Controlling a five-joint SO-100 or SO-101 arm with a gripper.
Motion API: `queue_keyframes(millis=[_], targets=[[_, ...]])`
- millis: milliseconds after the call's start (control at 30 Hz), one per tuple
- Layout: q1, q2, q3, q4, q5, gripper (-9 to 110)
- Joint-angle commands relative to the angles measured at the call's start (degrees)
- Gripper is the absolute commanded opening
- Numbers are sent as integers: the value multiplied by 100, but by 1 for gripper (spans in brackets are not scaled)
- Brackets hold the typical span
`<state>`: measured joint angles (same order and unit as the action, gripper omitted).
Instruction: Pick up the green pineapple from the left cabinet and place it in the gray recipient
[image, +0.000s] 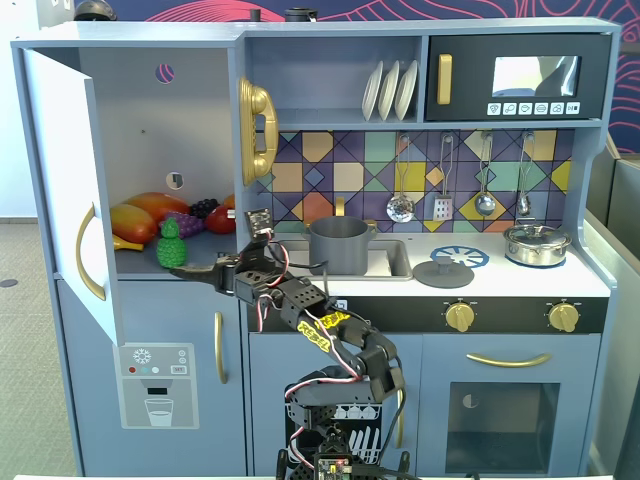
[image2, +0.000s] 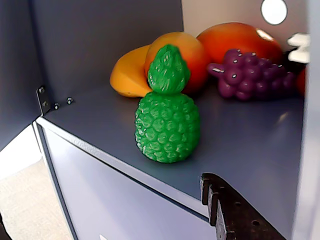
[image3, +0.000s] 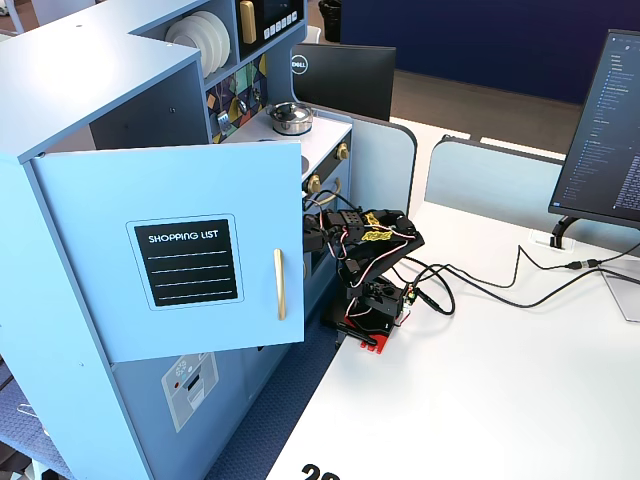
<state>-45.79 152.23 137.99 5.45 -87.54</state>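
The green pineapple (image: 171, 245) stands upright near the front edge of the shelf in the left cabinet (image: 135, 130), whose door (image: 58, 170) hangs open. In the wrist view the pineapple (image2: 167, 122) is centred, with the dark serrated finger (image2: 232, 210) low at the right, short of it. My gripper (image: 198, 270) is at the shelf's front edge, just right of and below the pineapple, open and empty. The gray recipient (image: 340, 243) sits in the sink to the right. In the side fixed view the open door (image3: 170, 250) hides the gripper and the pineapple.
Orange and red fruit (image2: 220, 42), a yellow banana (image2: 127, 75) and purple grapes (image2: 250, 72) lie behind the pineapple. A shiny lidded silver pot (image: 536, 243) and a loose lid (image: 443, 271) sit on the counter. The gold phone (image: 257, 130) hangs on the cabinet's right wall.
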Motion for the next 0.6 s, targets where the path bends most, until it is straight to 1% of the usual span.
queue_keyframes(millis=[0, 100, 367, 567], targets=[[158, -404, -404, -536, 9, 50], [167, -721, -510, -747, 9, 49], [132, -1424, -1037, -835, -62, 49], [44, -1828, -1204, -1002, -396, 50]])
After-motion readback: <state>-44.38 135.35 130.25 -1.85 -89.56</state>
